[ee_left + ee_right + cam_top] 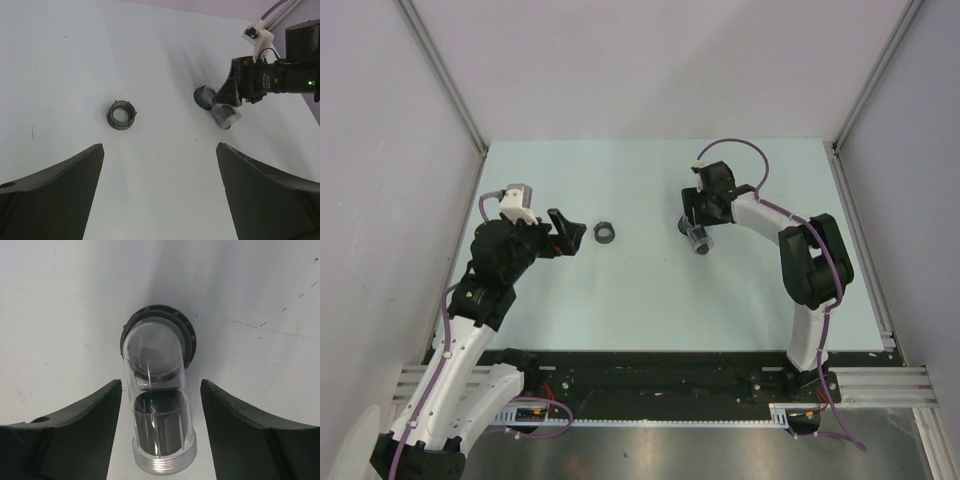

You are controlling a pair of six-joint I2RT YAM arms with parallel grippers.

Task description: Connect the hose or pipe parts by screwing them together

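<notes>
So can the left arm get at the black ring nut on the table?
Probably yes: the black ring nut lies alone just ahead of the left gripper, whose jaws stand open, with nothing between them.

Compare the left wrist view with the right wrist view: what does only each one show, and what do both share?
Only the left wrist view: the nut, lying by itself, and the right end effector seen from outside. Only the right wrist view: the cylinder close up, with its clear wall, dark ring end and threaded rim. Both: the cylinder and the table.
</notes>
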